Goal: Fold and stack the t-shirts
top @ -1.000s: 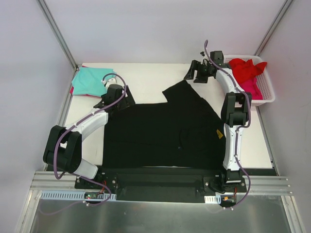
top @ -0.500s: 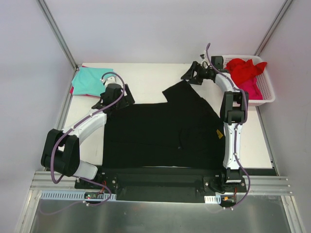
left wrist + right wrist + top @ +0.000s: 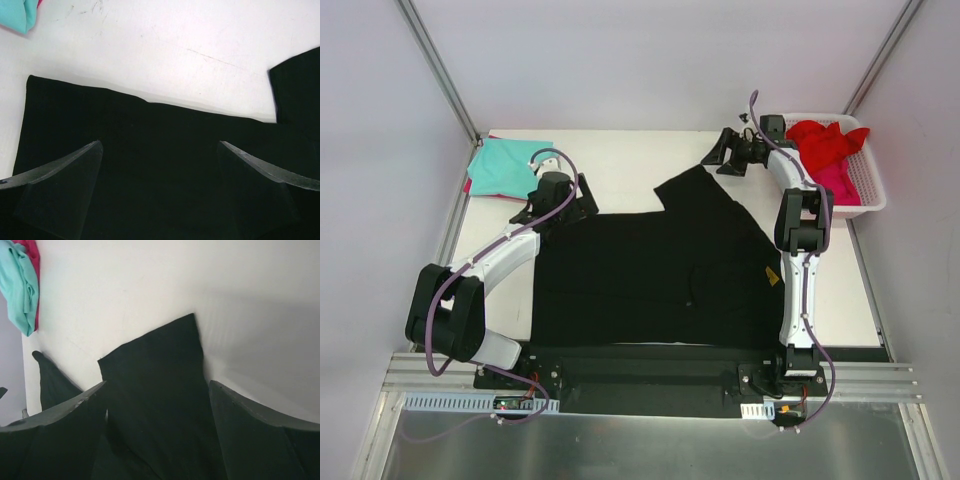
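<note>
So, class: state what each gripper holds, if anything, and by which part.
Nothing is held. The left gripper and the right gripper are both open near the black t-shirt.

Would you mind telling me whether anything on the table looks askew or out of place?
The black t-shirt lies unevenly: one sleeve juts toward the far edge at an angle. In the white basket, a crumpled red shirt appears to spill over the rim.

No legible text; one small yellow label (image 3: 772, 277) is unreadable.
</note>
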Robot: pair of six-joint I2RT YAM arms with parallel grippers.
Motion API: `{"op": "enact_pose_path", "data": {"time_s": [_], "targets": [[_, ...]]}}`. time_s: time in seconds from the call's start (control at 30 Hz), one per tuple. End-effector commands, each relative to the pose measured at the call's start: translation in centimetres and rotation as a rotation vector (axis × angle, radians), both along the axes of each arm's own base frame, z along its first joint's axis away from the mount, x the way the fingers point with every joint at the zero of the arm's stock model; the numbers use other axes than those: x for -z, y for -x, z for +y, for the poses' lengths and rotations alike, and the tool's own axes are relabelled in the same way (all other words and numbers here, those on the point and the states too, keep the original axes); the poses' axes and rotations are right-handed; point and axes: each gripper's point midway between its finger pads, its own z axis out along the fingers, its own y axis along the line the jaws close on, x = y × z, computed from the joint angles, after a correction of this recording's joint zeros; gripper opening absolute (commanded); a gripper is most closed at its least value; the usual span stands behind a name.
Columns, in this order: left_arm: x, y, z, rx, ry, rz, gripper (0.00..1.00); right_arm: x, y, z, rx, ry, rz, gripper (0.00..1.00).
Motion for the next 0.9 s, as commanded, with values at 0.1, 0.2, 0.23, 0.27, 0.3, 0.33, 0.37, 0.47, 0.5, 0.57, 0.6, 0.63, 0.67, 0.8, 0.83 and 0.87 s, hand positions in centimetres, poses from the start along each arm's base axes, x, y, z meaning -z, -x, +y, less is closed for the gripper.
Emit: {"op": "enact_pose_path", "data": {"time_s": [0.1, 0.2, 0.23, 0.27, 0.3, 0.33, 0.37, 0.47, 0.5, 0.57, 0.6, 0.63, 0.67, 0.8, 0.83, 0.87], "targets": [[-2.2, -0.6, -0.6, 0.010, 0.038, -0.041, 0.99, 0.4, -1.0, -0.6, 0.065, 0.001, 0.037, 0.84], [-2.2, -0.5, -0.6, 0.010, 0.040, -0.041, 0.99, 0.7, -1.1, -0.6, 0.074, -0.007, 0.052, 0.84], [-2.2, -0.5, -0.6, 0.010, 0.039, -0.043, 0.99, 0.7, -1.2, -0.5, 0.073, -0.017, 0.054, 0.84], [-2.2, -0.5, -0.6, 0.010, 0.038, -0.043, 0.99, 0.7, -1.2, -0.5, 0.077, -0.027, 0.062, 0.83], [-2.3, -0.5, -0.5, 0.008, 0.038, -0.045, 0.99, 0.6, -1.3, -0.4, 0.076, -0.035, 0.062, 0.83], [-2.3, -0.5, -0.5, 0.008, 0.039, -0.046, 0.99, 0.8, -1.2, -0.2, 0.070, -0.050, 0.071, 0.83], [-2.5, -0.5, -0.6, 0.009, 0.041, -0.049, 0.99, 0.6, -1.2, 0.1, 0.064, -0.065, 0.072, 0.83], [-2.4, -0.4, -0.5, 0.003, 0.046, -0.047, 0.99, 0.2, -0.9, 1.0, 0.063, -0.151, 0.119, 0.80], [-2.4, -0.4, -0.5, 0.003, 0.046, -0.047, 0.99, 0.0, -1.0, 1.2, 0.069, -0.176, 0.130, 0.78], [-2.3, -0.4, -0.6, 0.005, 0.052, -0.043, 0.99, -0.1, -0.5, 1.5, 0.064, -0.199, 0.144, 0.74], [-2.3, -0.4, -0.7, 0.005, 0.054, -0.044, 0.99, -0.2, -0.4, 1.6, 0.064, -0.202, 0.145, 0.73], [-2.3, -0.4, -0.7, 0.006, 0.053, -0.044, 0.99, 0.0, -0.2, 1.8, 0.062, -0.198, 0.149, 0.70], [-2.4, -0.4, -0.7, 0.006, 0.054, -0.047, 0.99, -0.4, -0.1, 2.0, 0.054, -0.199, 0.140, 0.65], [-2.9, -0.2, -0.5, 0.004, 0.053, -0.059, 0.99, -0.2, 0.4, 2.0, 0.047, -0.206, 0.160, 0.41], [-3.0, -0.2, -0.5, 0.006, 0.051, -0.061, 0.99, -0.1, 0.5, 1.9, 0.048, -0.199, 0.161, 0.35], [-3.1, -0.2, -0.5, 0.006, 0.052, -0.066, 0.99, -0.2, 0.6, 1.8, 0.047, -0.197, 0.163, 0.28]]}}
